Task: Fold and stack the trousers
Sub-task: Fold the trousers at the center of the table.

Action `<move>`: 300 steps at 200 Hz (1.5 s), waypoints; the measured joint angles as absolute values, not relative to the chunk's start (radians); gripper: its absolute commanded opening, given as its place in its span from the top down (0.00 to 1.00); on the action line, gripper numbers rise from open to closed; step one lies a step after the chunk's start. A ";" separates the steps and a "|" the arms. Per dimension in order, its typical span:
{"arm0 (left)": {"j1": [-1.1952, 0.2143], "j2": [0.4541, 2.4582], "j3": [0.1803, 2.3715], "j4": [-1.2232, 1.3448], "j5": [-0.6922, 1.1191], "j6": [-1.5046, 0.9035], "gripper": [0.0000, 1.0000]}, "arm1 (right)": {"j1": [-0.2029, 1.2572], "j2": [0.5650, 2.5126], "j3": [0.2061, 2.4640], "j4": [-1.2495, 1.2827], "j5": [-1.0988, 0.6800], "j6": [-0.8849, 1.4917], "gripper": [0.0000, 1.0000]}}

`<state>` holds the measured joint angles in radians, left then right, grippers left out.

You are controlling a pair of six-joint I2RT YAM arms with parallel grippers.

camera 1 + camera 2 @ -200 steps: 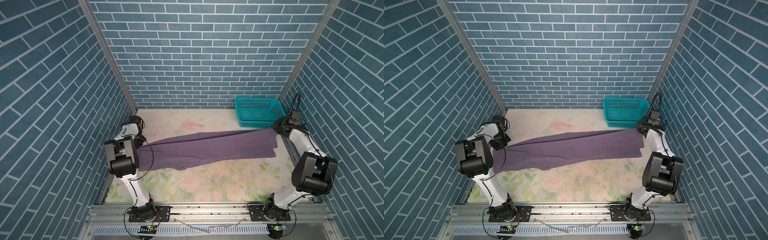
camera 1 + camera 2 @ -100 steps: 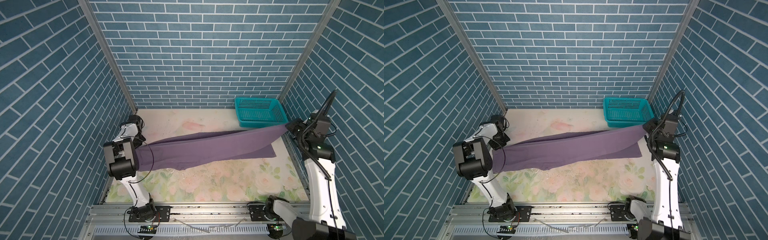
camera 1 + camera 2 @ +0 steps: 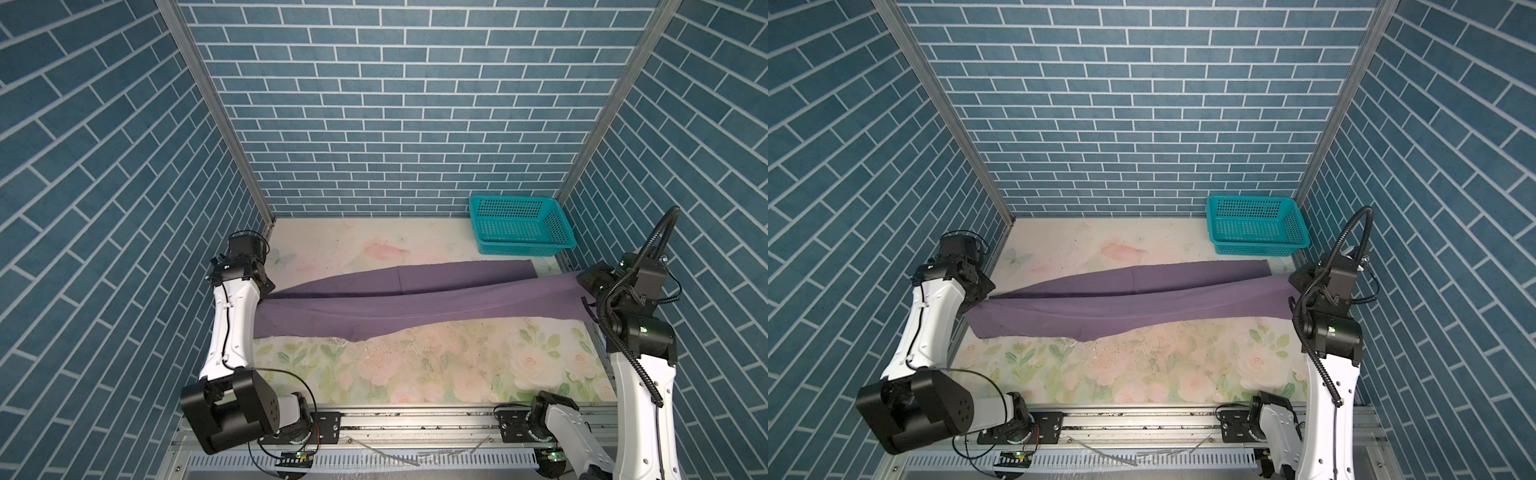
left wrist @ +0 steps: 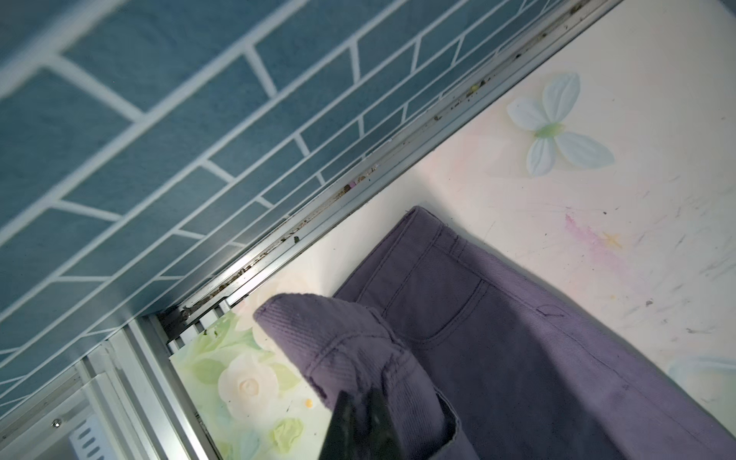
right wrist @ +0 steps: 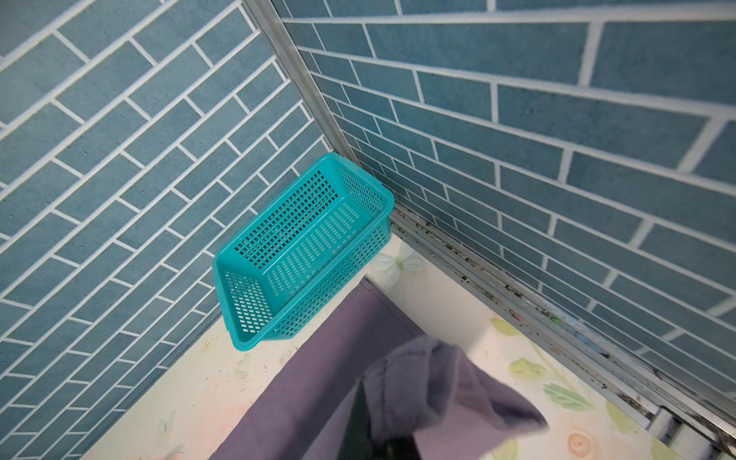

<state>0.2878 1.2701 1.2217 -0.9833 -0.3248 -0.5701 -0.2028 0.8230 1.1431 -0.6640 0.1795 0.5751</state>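
Mauve cloth trousers hang taut across mid-frame, partly resting on the floral-print bench, because our left end effector is clamped on the waistband and our right end effector pinches a leg hem, readying, we judge, a fold.

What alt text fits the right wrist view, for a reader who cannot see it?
The right gripper, shut, holds up a bunched end of the mauve trousers, while more of the cloth lies flat on the floral table beneath. Beyond it a teal perforated basket stands empty in the corner of the blue brick walls.
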 measured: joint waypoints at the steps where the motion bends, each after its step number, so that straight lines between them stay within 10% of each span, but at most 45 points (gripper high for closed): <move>1: 0.288 1.267 1.221 -0.984 -0.325 -0.570 1.00 | -0.203 0.822 1.143 -0.664 0.180 0.575 1.00; 85: 0.291 1.461 1.267 -0.963 -0.268 -0.567 1.00 | -0.204 0.836 1.142 -0.642 0.257 0.561 1.00; 300: 0.210 2.066 1.627 -0.904 -0.262 -0.595 1.00 | -0.204 1.664 1.189 -0.309 0.118 0.625 1.00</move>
<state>0.2100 2.0659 1.6272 -0.9043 -0.2615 -0.5945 -0.2039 1.6642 1.1889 -0.3092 0.1177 0.6250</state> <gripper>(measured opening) 0.079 0.048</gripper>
